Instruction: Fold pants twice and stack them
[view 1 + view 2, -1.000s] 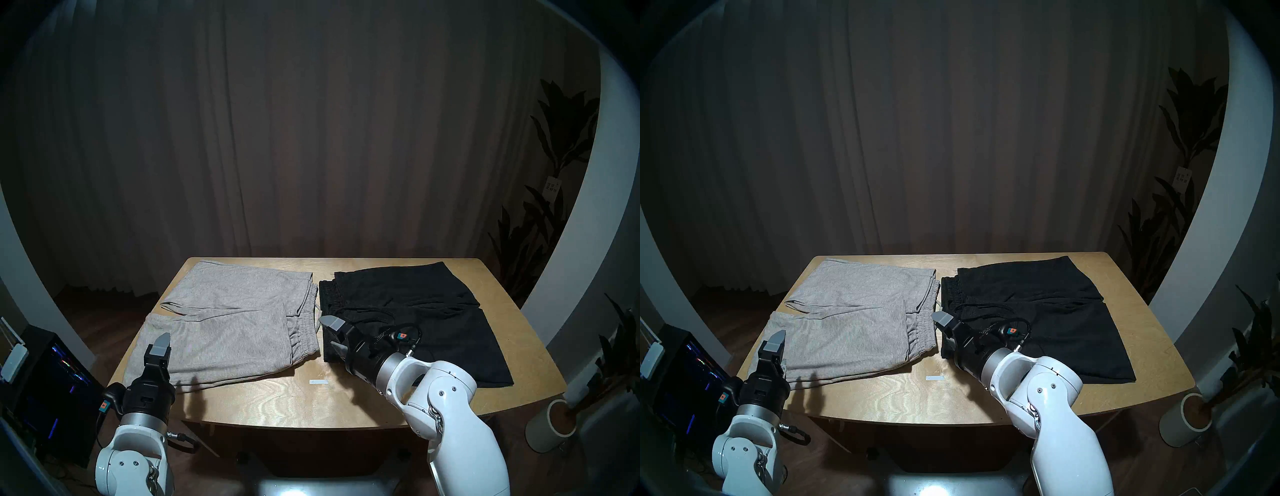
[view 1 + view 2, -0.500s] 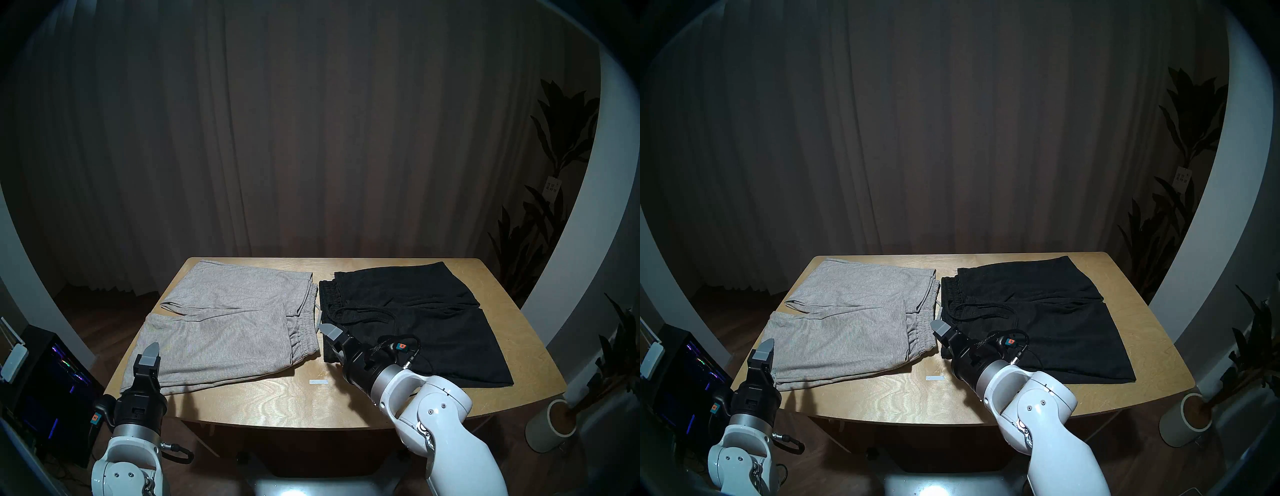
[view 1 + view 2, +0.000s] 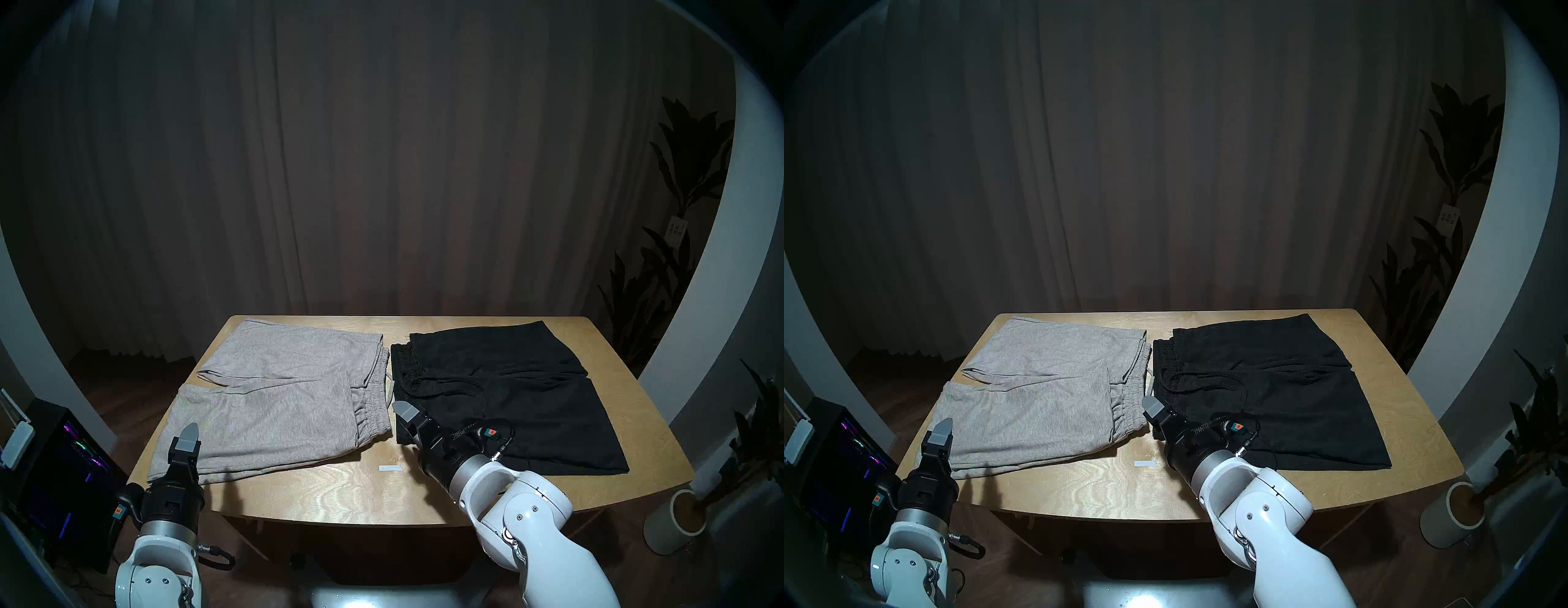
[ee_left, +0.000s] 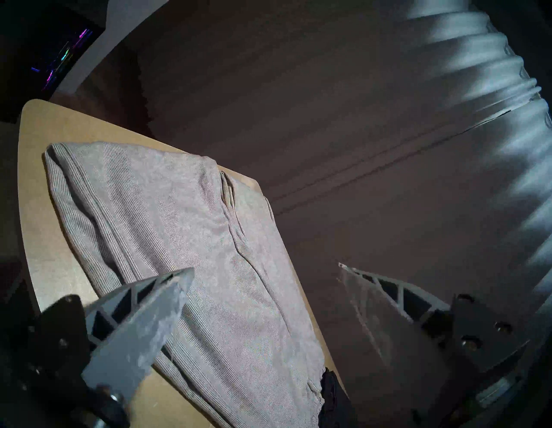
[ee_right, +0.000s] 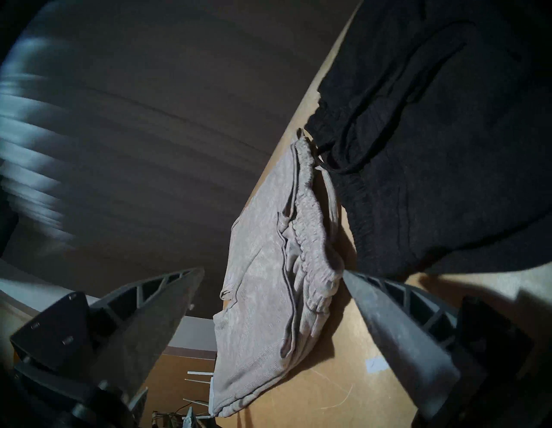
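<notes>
The left gripper [image 4: 265, 270], at the lower left of the head view, has its jaws spread wide and empty over the near corner of the grey pants [image 3: 280, 399]. The right gripper [image 5: 273, 275], lower centre, is likewise spread and empty, above the gap between both waistbands. The grey pants lie folded on the left half of the wooden table [image 3: 339, 492], the black pants [image 3: 522, 399] on the right half, just beside them, unstacked.

The grey pants [image 3: 275, 399] are soft ribbed cloth. The black pants [image 3: 522, 395] are matt knit cloth. Under both grippers, the worktop [image 3: 339, 492] is smooth, pale wood.
</notes>
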`<act>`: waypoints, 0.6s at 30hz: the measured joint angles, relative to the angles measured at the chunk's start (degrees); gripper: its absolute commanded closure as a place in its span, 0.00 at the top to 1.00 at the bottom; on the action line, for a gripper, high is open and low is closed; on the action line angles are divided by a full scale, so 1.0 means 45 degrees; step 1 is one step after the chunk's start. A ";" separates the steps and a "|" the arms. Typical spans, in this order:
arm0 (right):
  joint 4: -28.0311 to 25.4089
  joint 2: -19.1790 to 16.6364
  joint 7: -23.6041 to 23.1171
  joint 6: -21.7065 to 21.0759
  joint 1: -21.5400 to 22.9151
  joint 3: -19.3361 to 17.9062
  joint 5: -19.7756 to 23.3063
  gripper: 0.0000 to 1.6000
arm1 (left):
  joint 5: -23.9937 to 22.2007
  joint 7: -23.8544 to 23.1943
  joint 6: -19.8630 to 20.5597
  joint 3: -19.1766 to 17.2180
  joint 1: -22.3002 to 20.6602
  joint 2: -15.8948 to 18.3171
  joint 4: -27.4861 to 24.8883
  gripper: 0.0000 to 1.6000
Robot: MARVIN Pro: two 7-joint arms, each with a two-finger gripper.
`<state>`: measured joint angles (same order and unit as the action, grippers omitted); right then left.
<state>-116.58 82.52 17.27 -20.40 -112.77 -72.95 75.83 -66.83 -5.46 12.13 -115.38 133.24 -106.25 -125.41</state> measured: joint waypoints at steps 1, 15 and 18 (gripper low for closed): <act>-0.0019 -0.0027 0.0202 0.0007 0.0010 0.0039 0.0293 1.00 | -0.0055 0.0000 -0.0007 -0.0039 -0.0027 0.0000 0.0063 1.00; -0.0411 -0.0663 0.3866 0.2082 0.0700 0.1413 0.3922 1.00 | -0.1446 0.0147 0.0134 -0.0671 -0.0514 -0.0004 0.0628 1.00; -0.0246 -0.0775 0.4845 0.2916 0.1158 0.1877 0.4174 1.00 | -0.1794 0.0772 0.0395 -0.0866 -0.0696 0.0065 0.0683 1.00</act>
<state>-117.69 79.03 39.07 -7.27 -107.56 -64.50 94.61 -74.91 -1.99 13.90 -119.28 130.11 -105.96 -122.34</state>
